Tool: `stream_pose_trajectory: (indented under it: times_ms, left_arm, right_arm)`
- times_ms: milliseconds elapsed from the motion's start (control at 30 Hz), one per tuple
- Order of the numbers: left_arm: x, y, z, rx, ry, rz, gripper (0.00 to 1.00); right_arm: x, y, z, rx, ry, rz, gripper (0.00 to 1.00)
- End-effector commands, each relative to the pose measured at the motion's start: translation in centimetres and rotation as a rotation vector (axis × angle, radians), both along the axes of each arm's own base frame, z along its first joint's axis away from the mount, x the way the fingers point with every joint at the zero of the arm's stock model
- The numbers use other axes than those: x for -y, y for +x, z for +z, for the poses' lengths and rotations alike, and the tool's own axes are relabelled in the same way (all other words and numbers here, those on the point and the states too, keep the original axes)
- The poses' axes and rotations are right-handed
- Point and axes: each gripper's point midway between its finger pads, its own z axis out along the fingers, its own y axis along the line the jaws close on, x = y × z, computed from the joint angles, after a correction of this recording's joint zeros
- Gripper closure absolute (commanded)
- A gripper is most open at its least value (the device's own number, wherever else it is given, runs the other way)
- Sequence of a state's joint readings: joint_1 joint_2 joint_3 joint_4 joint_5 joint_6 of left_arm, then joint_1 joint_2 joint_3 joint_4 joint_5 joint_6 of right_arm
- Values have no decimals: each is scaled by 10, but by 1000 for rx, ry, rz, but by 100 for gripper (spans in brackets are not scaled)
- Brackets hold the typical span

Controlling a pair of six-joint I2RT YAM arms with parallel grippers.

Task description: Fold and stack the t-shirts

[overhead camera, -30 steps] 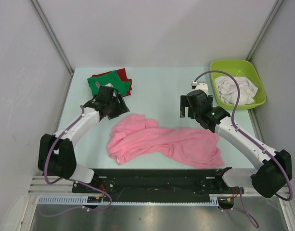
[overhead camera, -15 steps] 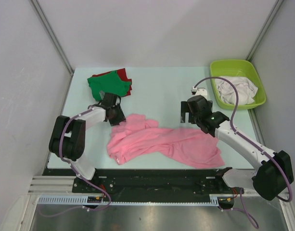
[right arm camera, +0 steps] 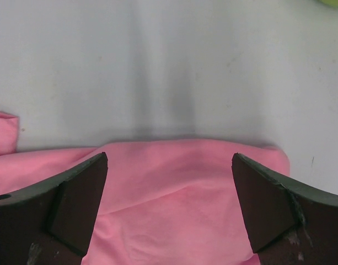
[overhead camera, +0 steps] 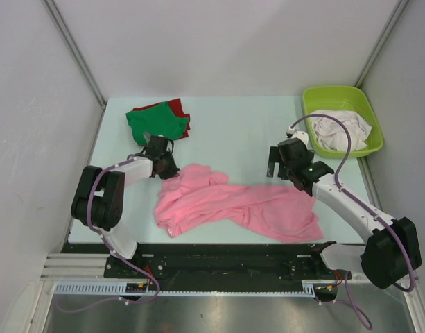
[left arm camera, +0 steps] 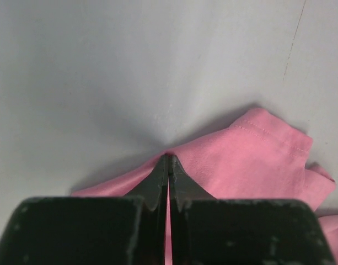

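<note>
Left jaws together, pinching the far left hem of the pink t-shirt (overhead camera: 240, 208), which lies crumpled on the bench (overhead camera: 226, 132) between both sets of jaws. Right jaws wide apart, in the air above its far right edge, gripping nothing.

Bare table (overhead camera: 233, 132) runs open between the folded green t-shirt (overhead camera: 155, 123) at far left and the lime-green tub (overhead camera: 333, 89) at far right; the pink t-shirt (overhead camera: 233, 208) sprawls across the near middle, side walls (overhead camera: 39, 139) hemming both edges
</note>
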State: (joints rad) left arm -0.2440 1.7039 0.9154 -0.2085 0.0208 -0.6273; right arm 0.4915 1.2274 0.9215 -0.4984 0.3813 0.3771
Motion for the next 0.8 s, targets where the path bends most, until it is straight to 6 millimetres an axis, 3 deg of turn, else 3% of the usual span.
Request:
stream_pose_trajectory:
  times_ms: [0, 67, 300, 333, 467, 667, 767]
  left_arm:
    - [2, -7, 0, 2, -26, -2, 100]
    - [2, -9, 9, 22, -37, 7, 100]
    - [2, -9, 77, 169, -74, -3, 100]
    - [3, -9, 93, 210, -86, -10, 100]
    - [6, -16, 124, 276, -115, -37, 100]
    - [8, -26, 138, 306, -132, -71, 100]
    - [8, -27, 132, 292, -127, -75, 100]
  right_arm:
    - [18, 0, -31, -68, 53, -112, 0]
    - [25, -2, -48, -100, 61, -158, 0]
    - [54, -6, -94, -189, 25, -288, 3]
    - [56, -4, -96, -186, 27, -298, 4]
    - [53, 2, -101, -175, 33, -288, 7]
    - [27, 6, -112, -194, 84, -220, 14]
    - [24, 5, -114, -195, 63, -211, 30]
